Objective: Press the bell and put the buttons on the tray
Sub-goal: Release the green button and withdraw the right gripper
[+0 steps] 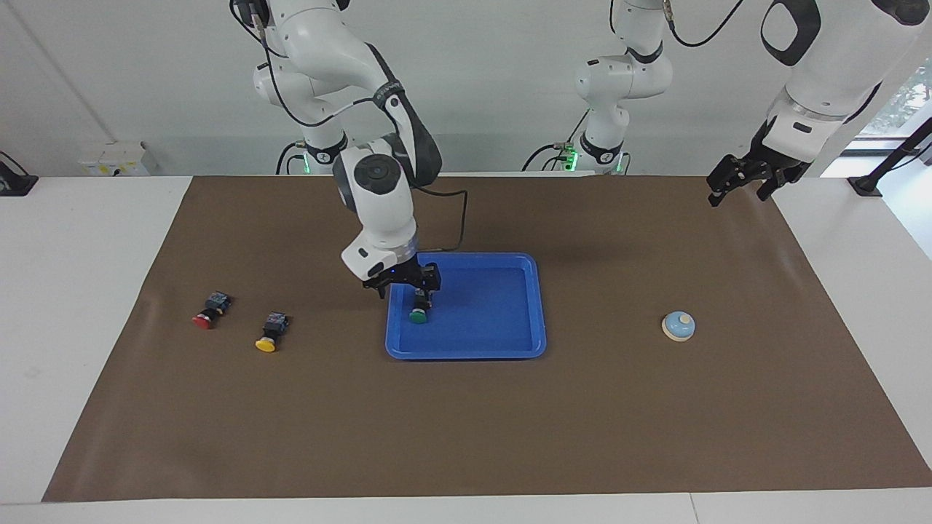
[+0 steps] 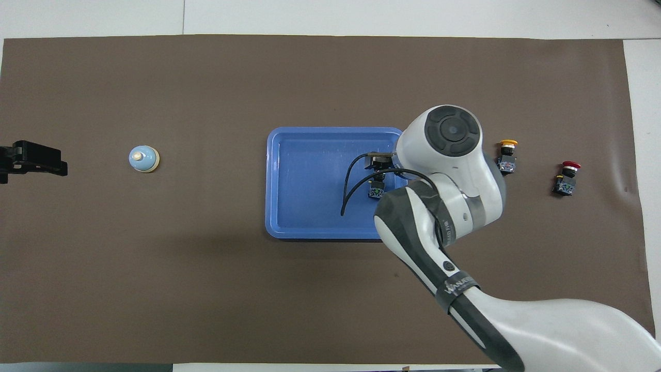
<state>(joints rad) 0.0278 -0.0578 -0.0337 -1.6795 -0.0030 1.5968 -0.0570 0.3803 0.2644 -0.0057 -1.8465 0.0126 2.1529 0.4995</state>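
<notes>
Working across the facing view from my remote seat: first came the red button (image 1: 204, 314), lying on the brown mat (image 1: 466, 422) out toward the right arm's end of the table, well apart from either set of jaws. Just beside it sat the yellow button (image 1: 269, 335), a bit closer to the tray but also out of reach of anything.

Next was the right gripper (image 1: 403, 282), hanging low over the edge of the blue tray (image 1: 502, 348) on the right arm's side. Its jaws stood apart with nothing between them. The green button (image 1: 419, 311) lay on the tray floor just under and beside those jaws, cap pointing away from the robots, not touched by either finger as far as I could see. In the overhead view only its black body (image 2: 375, 190) peeked out from under the wrist.

Further along was the bell (image 1: 678, 325), sitting on the mat toward the left arm's end, well apart from both grippers.

Last, the left gripper (image 1: 740, 181) waited up over the middle of the mat's edge on its own side, jaws apart and empty.
</notes>
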